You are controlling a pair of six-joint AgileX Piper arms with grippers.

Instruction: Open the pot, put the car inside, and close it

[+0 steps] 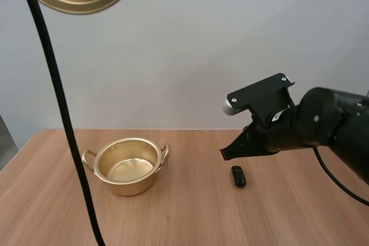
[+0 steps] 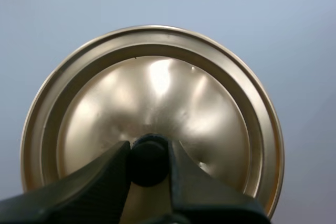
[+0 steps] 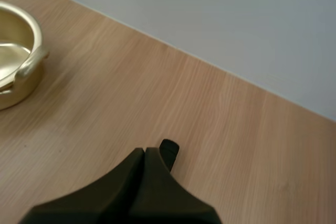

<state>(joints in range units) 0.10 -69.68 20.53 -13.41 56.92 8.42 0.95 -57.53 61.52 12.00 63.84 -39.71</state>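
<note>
Seemingly, car (image 1: 238,176) lies just beside right hand (image 1: 224,154).

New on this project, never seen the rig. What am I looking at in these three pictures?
Two robot arms work at a wooden table. One picture looks down from behind and above; the other two come from cameras on each wrist. On the table sit an open round gold metal pot and a small black car. The left gripper pinches the black knob of the round gold lid, held high. The right gripper, shut on nothing, hovers close to the car.
</note>
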